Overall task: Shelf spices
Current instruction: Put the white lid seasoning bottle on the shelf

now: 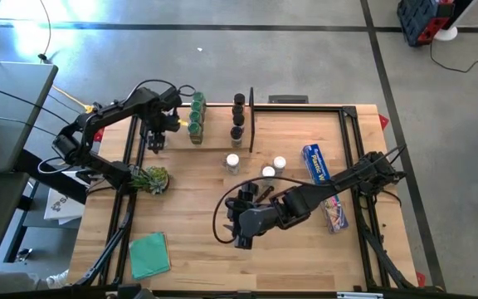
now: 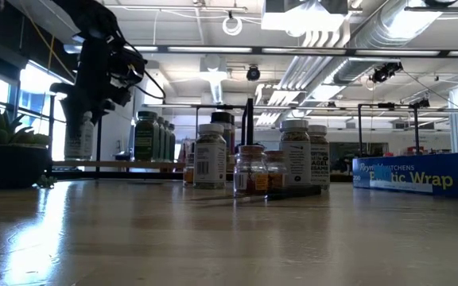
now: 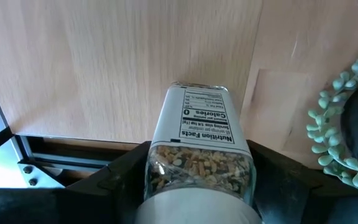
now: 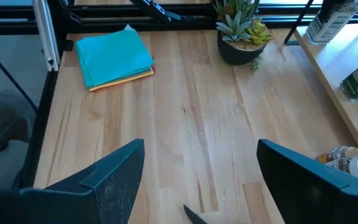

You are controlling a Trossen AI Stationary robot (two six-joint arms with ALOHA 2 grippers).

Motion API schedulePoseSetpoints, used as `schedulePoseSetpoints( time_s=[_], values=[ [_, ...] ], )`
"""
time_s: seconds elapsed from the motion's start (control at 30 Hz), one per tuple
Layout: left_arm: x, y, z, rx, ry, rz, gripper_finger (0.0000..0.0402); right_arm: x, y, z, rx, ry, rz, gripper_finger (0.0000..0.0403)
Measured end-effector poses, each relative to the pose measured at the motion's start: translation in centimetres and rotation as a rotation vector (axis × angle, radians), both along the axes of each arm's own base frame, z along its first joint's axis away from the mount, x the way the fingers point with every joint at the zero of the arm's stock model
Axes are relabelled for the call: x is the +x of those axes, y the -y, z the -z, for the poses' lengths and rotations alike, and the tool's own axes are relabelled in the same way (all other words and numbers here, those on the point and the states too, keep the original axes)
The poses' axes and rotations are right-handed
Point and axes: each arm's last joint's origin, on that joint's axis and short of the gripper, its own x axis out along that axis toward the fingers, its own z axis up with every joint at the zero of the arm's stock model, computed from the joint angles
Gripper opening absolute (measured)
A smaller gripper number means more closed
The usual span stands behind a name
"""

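Clear jar [image 3: 199, 146] with grainy brown-beige contents and a nutrition label (pale cap nearest the lens) | clamped between left gripper [image 1: 158, 133] fingers | long axis upright in low view, base toward the wood below | at the far-left end of shelf [image 1: 216, 139] | right gripper [image 4: 197, 180] spread wide, holding nothing, over mid-table

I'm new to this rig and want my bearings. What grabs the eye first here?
The left gripper holds a clear spice jar over the shelf's left end, beside the green-capped jars. The right gripper hangs open mid-table, near loose jars and the blue wrap box.
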Motion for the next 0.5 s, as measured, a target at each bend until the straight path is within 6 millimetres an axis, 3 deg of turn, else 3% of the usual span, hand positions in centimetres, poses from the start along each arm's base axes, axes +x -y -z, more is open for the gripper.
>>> schedulePoseSetpoints(
  time_s=[0.5],
  values=[
    [0.33,-0.38,-0.05,0.053,0.015,0.017,0.0239,-0.01,-0.01,0.01,0.0,-0.001,-0.001,0.0306]
  ],
)
